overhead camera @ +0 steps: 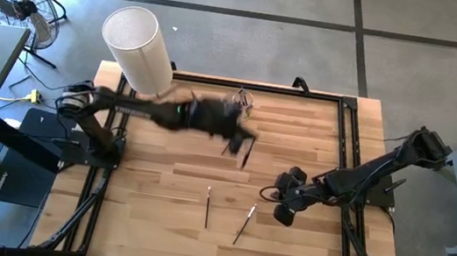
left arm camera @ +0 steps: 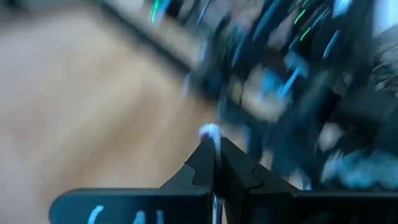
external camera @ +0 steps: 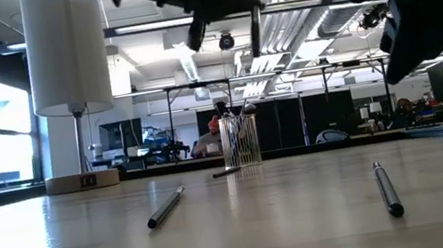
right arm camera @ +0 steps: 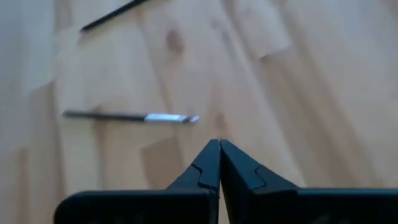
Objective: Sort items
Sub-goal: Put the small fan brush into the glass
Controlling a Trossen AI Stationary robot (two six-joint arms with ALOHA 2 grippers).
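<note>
My left gripper (overhead camera: 240, 138) hangs high over the table's middle, just near-side of the glass cup (overhead camera: 243, 103), and is shut on a slim dark makeup brush (external camera: 256, 33). The cup (external camera: 243, 143) holds several brushes upright. Two brushes lie flat on the table toward its near edge, one (overhead camera: 207, 206) left of the other (overhead camera: 245, 223); they also show in the low view, left (external camera: 166, 207) and right (external camera: 386, 188). My right gripper (overhead camera: 285, 202) is shut and hovers right of them, touching nothing. Its wrist view shows a brush (right arm camera: 130, 116) with a silver ferrule below it. My left gripper pinches a slim brush between its two shut fingers; the pale tip (left arm camera: 209, 130) pokes out just past the fingertips. The brush is lifted clear of the table, its dark shaft (external camera: 256, 33) pointing down below the gripper. Motion blur hides which part of the shaft the fingers are on.
A large white cylinder (overhead camera: 138, 45) stands on a round base at the table's far left corner. A dark brush (external camera: 228, 172) lies flat beside the cup. A black frame (overhead camera: 346, 143) runs along the table's edges. Bare wood lies left of the loose brushes.
</note>
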